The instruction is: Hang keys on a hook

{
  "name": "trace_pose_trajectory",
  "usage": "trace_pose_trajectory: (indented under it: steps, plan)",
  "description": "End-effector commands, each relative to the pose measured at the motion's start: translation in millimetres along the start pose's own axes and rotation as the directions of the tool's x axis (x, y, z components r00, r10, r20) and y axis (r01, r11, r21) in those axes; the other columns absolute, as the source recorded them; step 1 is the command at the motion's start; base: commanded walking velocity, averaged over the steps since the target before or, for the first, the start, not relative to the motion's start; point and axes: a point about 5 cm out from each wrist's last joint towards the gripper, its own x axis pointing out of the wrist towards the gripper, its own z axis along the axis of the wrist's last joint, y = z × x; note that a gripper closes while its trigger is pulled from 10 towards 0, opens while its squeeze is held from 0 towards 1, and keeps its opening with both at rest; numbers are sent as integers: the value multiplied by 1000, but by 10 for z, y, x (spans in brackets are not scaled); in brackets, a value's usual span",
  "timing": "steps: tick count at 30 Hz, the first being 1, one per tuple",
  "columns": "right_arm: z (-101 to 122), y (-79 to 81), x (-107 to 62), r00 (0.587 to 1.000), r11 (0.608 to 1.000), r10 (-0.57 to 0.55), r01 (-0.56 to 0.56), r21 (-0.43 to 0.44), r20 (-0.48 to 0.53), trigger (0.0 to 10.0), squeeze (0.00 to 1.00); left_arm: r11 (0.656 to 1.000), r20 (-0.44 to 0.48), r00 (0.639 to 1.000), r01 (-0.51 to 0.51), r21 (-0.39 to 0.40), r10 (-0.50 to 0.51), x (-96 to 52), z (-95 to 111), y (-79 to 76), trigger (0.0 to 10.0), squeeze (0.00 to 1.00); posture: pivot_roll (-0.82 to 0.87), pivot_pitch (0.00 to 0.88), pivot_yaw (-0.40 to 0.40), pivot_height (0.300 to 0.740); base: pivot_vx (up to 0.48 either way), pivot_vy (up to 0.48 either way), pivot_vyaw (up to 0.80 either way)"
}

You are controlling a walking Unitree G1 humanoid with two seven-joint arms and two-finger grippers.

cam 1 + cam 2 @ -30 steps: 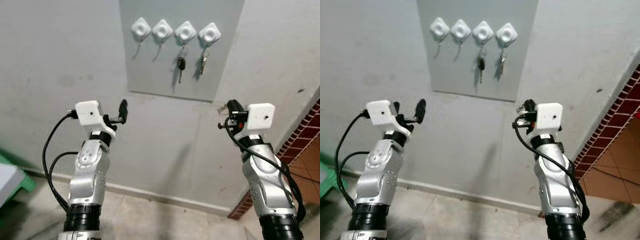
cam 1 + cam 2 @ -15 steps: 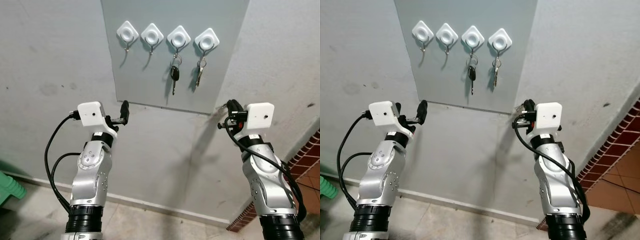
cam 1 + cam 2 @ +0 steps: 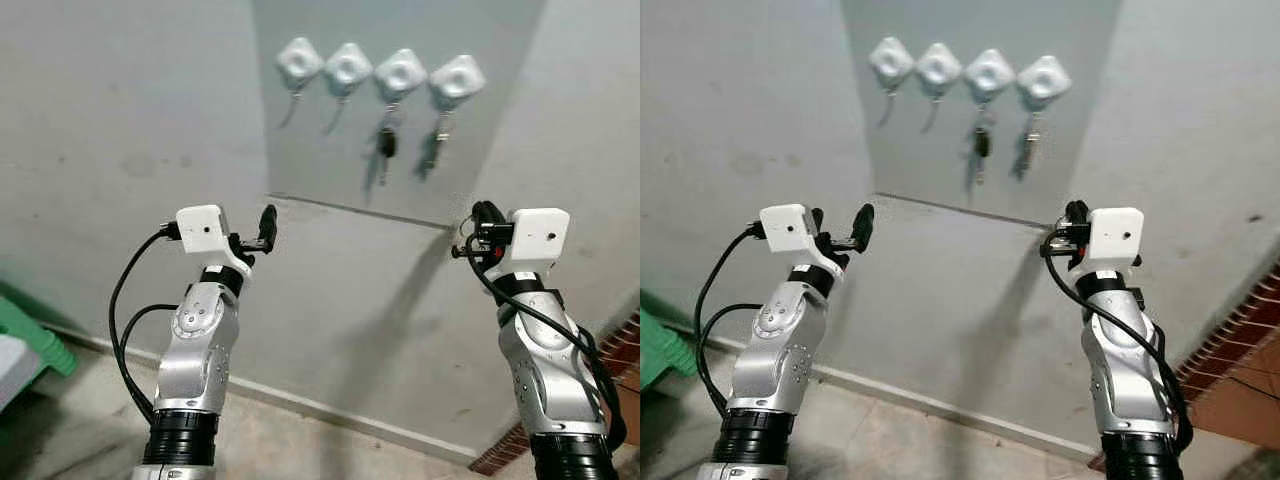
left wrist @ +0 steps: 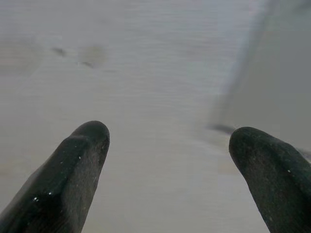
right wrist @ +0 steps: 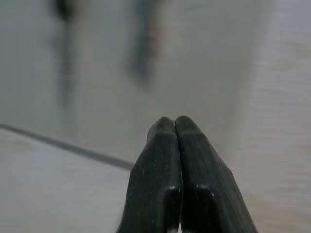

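Grey wall panel (image 3: 330, 150) has shifted right in our view since a moment ago, a camera move; keys (image 3: 385, 143) hang on the hooks (image 3: 400, 75) at 12 o'clock, left gripper (image 3: 262, 227) spread wide and empty, right gripper (image 3: 483, 222) pressed closed, neither reaching.

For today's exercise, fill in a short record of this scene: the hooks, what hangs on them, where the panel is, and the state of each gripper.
hooks: four white hooks in a row on a grey panel
keys: black-headed key on the third hook from the left, silver keys on the fourth; first two bare
left gripper: open, raised below the panel
right gripper: fingers pressed shut, raised near the panel's lower right corner
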Motion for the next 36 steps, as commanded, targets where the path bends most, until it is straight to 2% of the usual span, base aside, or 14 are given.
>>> trace_pose_trajectory:
  steps: [1,13,21,36]
  plan:
    - [38,-102,-21,999,999,-36,36,-12,10,10000,0,999,1,1000,31,-8,-30,14,10,-88,10000,0,-31,24,-10,740,0,469,0]
    - [40,-87,-28,999,999,-36,36,-5,9,10000,0,1000,-8,1000,20,-7,-20,15,11,-75,10000,0,-28,28,-9,740,0,453,0]
    - [68,-65,-34,999,1000,-23,23,10,33,10000,0,1000,-24,1000,1,-16,-1,24,7,-80,10000,0,-28,25,-8,740,0,0,0]
    - [72,-50,-33,999,1000,-19,19,13,33,10000,0,1000,-26,999,26,10,-26,23,9,-106,10000,0,-28,17,-7,740,0,0,0]
